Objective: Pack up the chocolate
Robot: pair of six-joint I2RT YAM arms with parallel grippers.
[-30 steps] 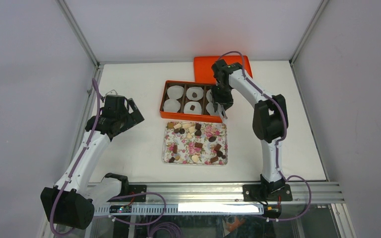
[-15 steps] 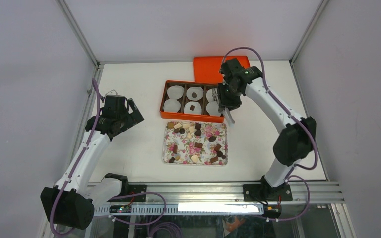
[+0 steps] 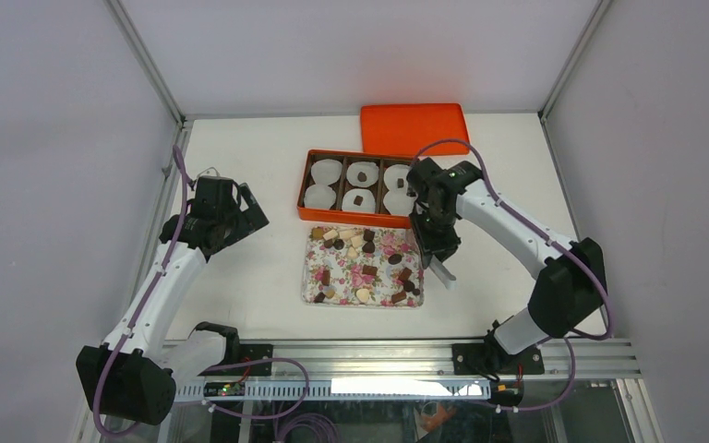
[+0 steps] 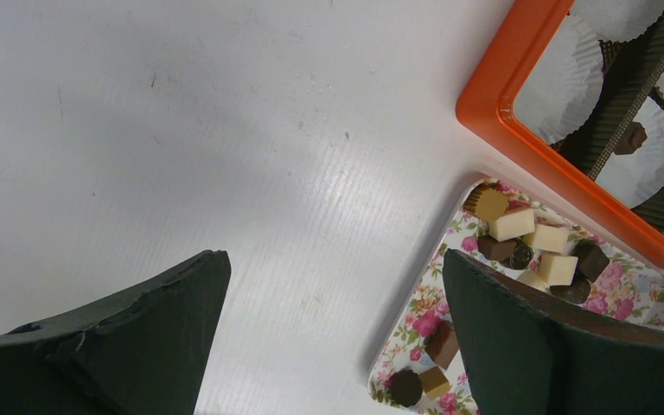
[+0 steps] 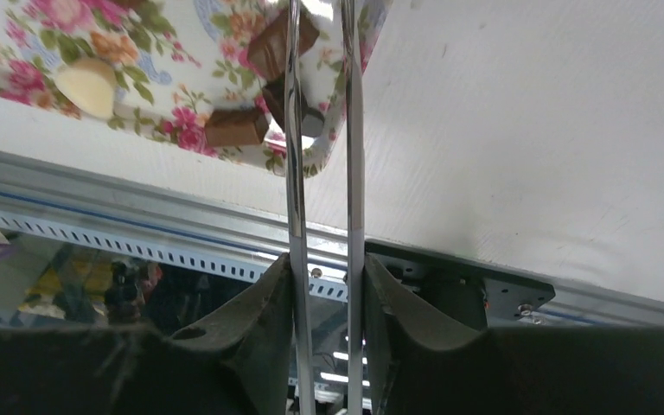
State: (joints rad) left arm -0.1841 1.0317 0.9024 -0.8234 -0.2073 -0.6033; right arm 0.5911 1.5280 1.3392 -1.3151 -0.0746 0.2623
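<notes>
1. The right jaws pinch thin, shiny metal tweezers (image 5: 294, 173), whose blades stand narrowly apart. The left jaws gape wide above the matte white worktop (image 4: 225, 130).
2. The chocolate (image 3: 369, 270), small brown and cream cubes and rounds, lies scattered on a floral tray (image 3: 343, 281). The tweezer blades cross its near right corner.
3. A few dark pieces sit in pleated white paper cups (image 3: 327, 171) inside the orange box (image 3: 355, 218), just beyond the tray.

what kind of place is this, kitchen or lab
Most likely a robotics lab cell, not a kitchen: a white table walled by plain panels, two robot arms bolted to an aluminium rail at its near edge, and a floral tray of chocolates beside an orange box.
</notes>
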